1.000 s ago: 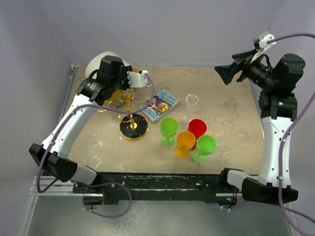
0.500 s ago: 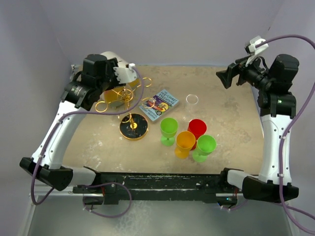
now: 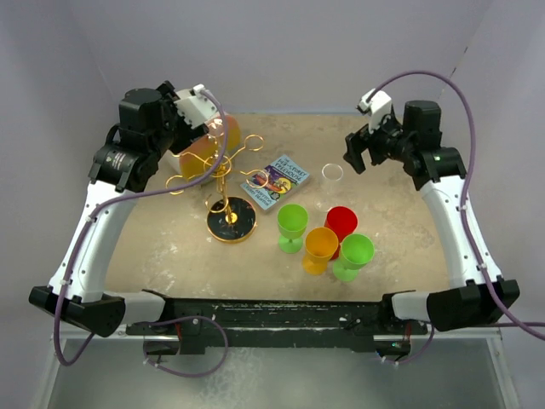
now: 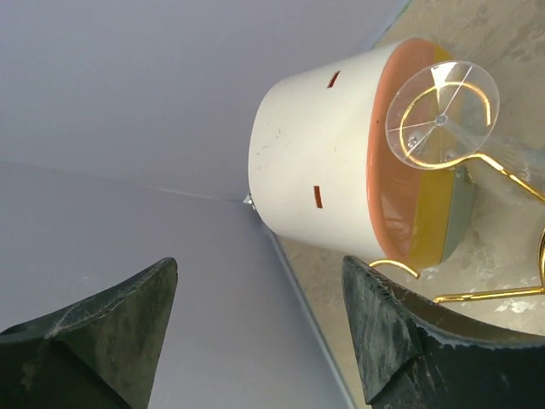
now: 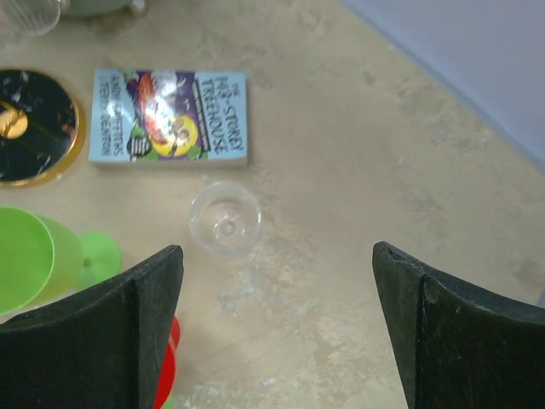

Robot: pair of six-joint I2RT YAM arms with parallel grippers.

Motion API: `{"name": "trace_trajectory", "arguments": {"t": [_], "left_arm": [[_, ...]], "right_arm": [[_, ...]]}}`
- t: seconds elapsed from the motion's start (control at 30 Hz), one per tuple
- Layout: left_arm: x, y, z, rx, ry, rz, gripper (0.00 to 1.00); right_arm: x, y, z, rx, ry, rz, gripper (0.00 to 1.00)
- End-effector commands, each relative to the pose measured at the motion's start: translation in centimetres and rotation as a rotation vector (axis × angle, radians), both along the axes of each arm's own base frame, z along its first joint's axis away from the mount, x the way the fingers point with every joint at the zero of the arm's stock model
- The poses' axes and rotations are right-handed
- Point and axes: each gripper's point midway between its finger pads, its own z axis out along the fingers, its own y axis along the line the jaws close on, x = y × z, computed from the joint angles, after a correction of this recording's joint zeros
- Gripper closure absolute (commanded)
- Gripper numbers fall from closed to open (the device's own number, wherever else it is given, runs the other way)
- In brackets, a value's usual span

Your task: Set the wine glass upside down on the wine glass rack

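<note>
The gold wire wine glass rack [image 3: 228, 175] stands left of centre on its round black base [image 3: 232, 221]. A clear wine glass [image 4: 468, 85] hangs upside down on one ring arm [image 4: 511, 177], foot on top; it also shows faintly in the top view [image 3: 216, 128]. My left gripper [image 3: 170, 94] is open and empty, raised behind and left of the rack [image 4: 260, 264]. A second clear wine glass [image 3: 333, 171] stands upright on the table. My right gripper [image 3: 356, 152] is open and empty above it. In the right wrist view this glass [image 5: 225, 217] lies ahead of the gap between the fingers, a little left of centre.
A big white cylinder [image 3: 197, 152] lies on its side behind the rack. A book [image 3: 276, 181] lies between the rack and the upright glass. Green [image 3: 292, 223], orange [image 3: 320, 247], red [image 3: 341, 223] and green [image 3: 356, 254] plastic glasses stand in front. Walls close the back and sides.
My left gripper has drawn up and back-left away from the rack, leaving the clear glass hanging there. My right gripper has swung down and left toward the upright clear glass.
</note>
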Motion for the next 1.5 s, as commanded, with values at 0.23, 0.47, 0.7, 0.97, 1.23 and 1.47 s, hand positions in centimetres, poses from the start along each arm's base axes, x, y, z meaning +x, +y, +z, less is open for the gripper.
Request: {"name": "trace_trajectory", "arguments": {"t": [0.23, 0.47, 0.7, 0.97, 1.23, 1.47], "left_arm": [[-1.1, 0.7, 3.8, -0.188, -0.106, 0.045, 0.15], [-0.9, 0.7, 3.5, -0.192, -0.093, 0.047, 0.13], [-0.9, 0.6, 3.2, -0.181, -0.087, 0.045, 0.11], [-0.6, 0.6, 3.1, -0.175, -0.087, 0.042, 0.11], [-0.4, 0.7, 2.9, -0.166, -0.083, 0.047, 0.1], [-0.4, 0.7, 2.7, -0.161, -0.08, 0.049, 0.1]], "right_arm": [[-7.1, 0.2, -10.0, -0.294, 0.326, 0.213, 0.14], [-10.0, 0.0, -13.3, -0.317, 0.461, 0.269, 0.24], [-10.0, 0.5, -15.1, -0.31, 0.508, 0.288, 0.41], [-9.7, 1.1, -16.3, -0.286, 0.547, 0.307, 0.58], [-9.8, 1.5, -16.6, -0.269, 0.555, 0.316, 0.79], [-9.5, 0.8, -15.6, -0.267, 0.56, 0.237, 1.0]]}}
